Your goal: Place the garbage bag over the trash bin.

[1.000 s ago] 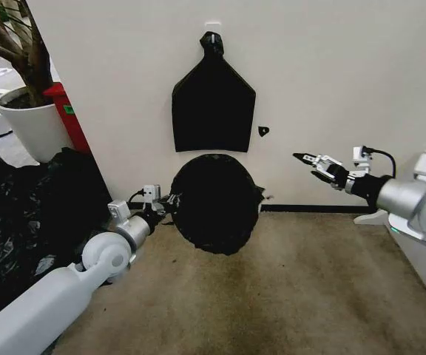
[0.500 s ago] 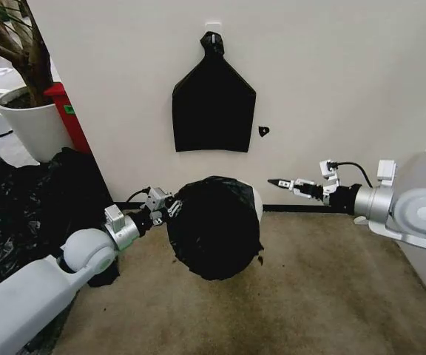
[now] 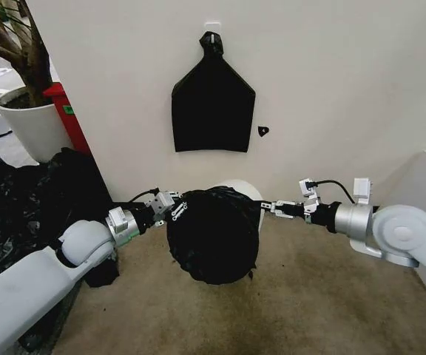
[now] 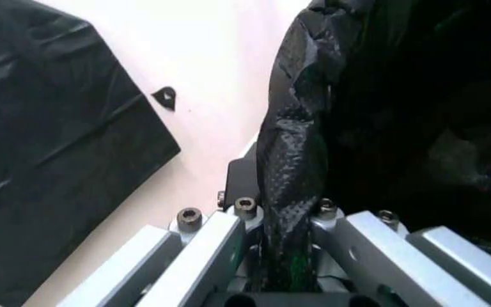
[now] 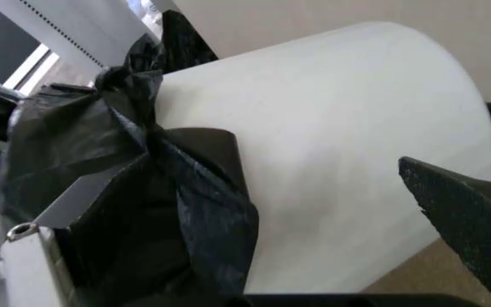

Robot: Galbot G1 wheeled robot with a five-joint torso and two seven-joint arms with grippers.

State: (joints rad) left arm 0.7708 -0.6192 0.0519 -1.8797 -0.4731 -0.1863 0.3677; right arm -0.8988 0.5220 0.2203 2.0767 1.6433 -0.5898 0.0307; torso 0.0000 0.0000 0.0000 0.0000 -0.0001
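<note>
Left pincer (image 3: 177,208) clamped on garbage bag (image 3: 214,235) edge; right pincer (image 3: 268,208) open at opposite edge beside trash bin (image 3: 248,191). Risk: thin plastic tearing or slipping free under stretch.

Glossy black garbage bag (image 3: 213,237) covers the white trash bin (image 3: 247,191).

You cannot see most of the trash bin (image 3: 247,191) in the head view, because the garbage bag (image 3: 213,235) covers it; a white arc shows behind the bag. In the left wrist view, the left gripper (image 4: 285,231) is cut by the picture edge, and the bag fold hides the inner faces. The right gripper (image 3: 268,208) tips are visibly open in the right wrist view.
</note>
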